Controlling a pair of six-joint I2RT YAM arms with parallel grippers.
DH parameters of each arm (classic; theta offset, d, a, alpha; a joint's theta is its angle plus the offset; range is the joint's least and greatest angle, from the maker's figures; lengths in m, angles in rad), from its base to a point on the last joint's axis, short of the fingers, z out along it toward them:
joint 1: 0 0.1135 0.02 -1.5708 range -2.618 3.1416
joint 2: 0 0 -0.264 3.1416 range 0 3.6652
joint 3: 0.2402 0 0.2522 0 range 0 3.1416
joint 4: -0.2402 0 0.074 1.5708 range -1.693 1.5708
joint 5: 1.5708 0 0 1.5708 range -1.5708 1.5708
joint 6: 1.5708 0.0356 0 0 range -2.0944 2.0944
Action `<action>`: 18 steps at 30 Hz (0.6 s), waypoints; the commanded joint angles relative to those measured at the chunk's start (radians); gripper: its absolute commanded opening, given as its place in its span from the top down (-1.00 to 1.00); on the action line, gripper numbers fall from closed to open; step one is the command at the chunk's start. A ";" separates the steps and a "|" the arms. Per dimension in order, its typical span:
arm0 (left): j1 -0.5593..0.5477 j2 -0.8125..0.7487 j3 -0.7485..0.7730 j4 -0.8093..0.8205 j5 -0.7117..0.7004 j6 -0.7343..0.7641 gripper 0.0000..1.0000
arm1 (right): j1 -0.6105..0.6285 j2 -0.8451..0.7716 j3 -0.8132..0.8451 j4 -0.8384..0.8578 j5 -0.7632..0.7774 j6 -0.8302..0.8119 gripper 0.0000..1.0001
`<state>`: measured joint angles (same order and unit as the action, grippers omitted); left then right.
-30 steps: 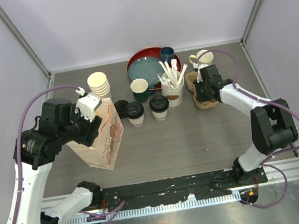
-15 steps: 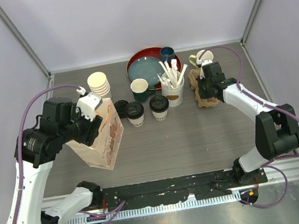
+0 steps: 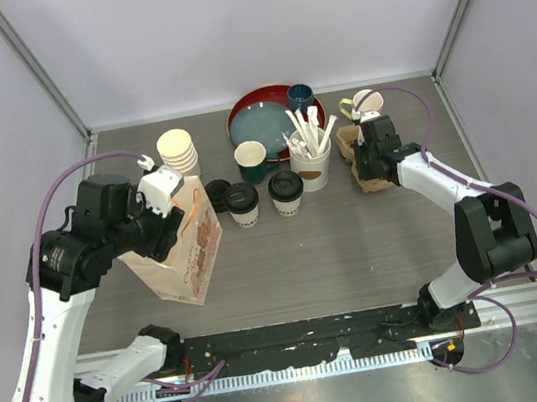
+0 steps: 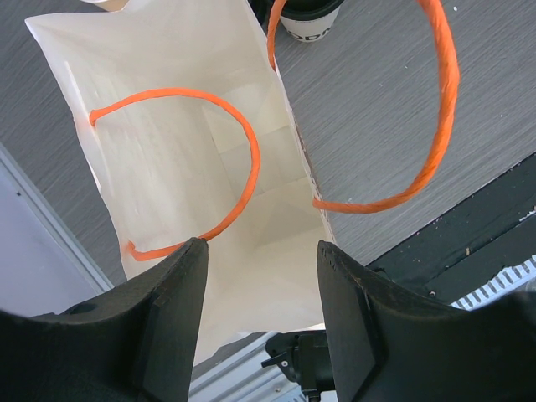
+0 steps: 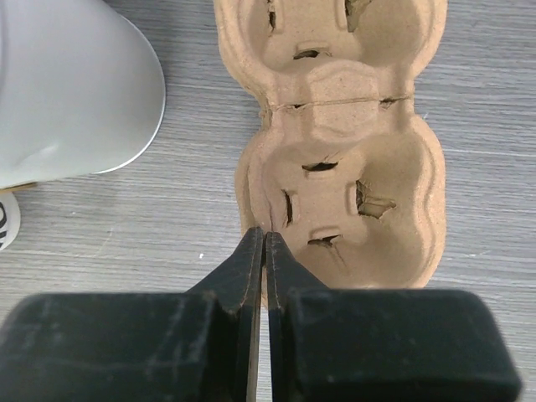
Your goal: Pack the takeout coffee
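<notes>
One grey wood-grain table (image 3: 357, 248) carries everything. Largest on it is the brown paper bag (image 3: 187, 253) at 9 o'clock, standing with its mouth open upward and its long axis running from 11 toward 5; the left wrist view looks straight down into its pale inside, one orange handle (image 4: 435, 109) flopped outward, the other inward. The left gripper (image 4: 261, 310) hangs over the bag's mouth with its fingers about half open and nothing seen clamped between them. At 12 o'clock lies a red round tray (image 3: 262, 121). At 2 o'clock lies the pulp cup carrier (image 5: 352, 167), its long axis running roughly 12 to 6 with the wells facing up; the right gripper (image 5: 265, 239) has its fingers pressed together on the thin rim at the carrier's near left edge. A white cup of stirrers (image 3: 312, 166) stands just at 9 o'clock of the carrier. The takeout cups (image 3: 243, 203) stand near the table's centre, a little toward 12, side by side on a 9-to-3 line, the right-hand cup (image 3: 286, 190) just apart from its neighbour; both are upright, long axis vertical, black lids up.
</notes>
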<state>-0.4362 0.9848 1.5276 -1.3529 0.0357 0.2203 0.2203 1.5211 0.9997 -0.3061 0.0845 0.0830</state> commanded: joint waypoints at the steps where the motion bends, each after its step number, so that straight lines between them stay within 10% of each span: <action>1: 0.004 0.002 0.035 -0.011 -0.011 0.013 -0.17 | 0.010 -0.021 0.004 0.044 0.077 -0.008 0.98; 18: -0.004 0.020 0.085 -0.014 -0.019 0.021 -0.16 | 0.073 -0.161 -0.019 0.035 0.227 -0.020 0.98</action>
<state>-0.4366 1.0016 1.5768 -1.3556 0.0216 0.2249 0.2924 1.3544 0.9771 -0.3027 0.2481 0.0586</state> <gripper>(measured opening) 0.583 0.077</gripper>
